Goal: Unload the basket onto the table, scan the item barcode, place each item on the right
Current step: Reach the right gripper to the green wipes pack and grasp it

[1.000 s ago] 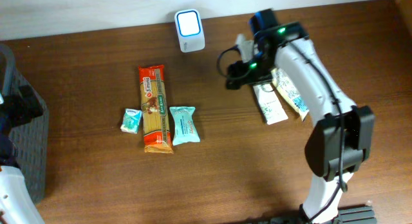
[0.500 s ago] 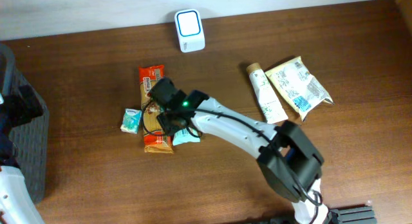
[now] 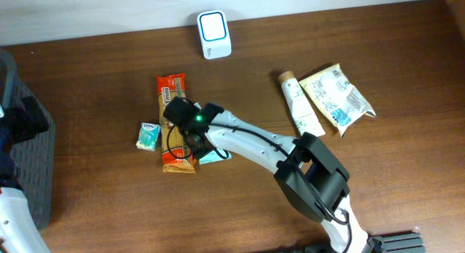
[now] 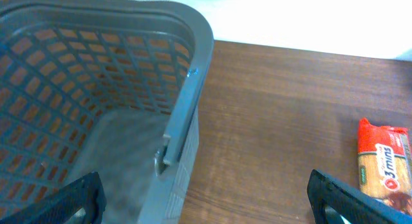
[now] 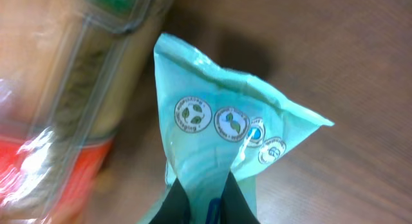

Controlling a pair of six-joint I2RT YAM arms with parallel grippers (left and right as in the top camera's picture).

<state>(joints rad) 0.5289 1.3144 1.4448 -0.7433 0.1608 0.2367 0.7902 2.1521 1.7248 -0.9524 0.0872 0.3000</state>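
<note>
The right gripper (image 5: 207,201) is pinching the near end of the teal packet (image 5: 219,121), its jaws drawn tight together on the wrapper. The packet is held up off the wooden table (image 3: 94,71), just beside the lower end of the long pasta packet (image 3: 171,97). A small teal pack (image 3: 148,136) is sitting on the other side of the pasta packet. The white scanner (image 3: 213,34) is standing near the far edge of the table, well apart from the held packet. A tube (image 3: 301,107) and a printed pouch (image 3: 337,97) are lying side by side off to the right. The left gripper (image 4: 206,201) is hanging over the rim of the grey basket (image 4: 96,121), jaws spread wide and holding nothing.
</note>
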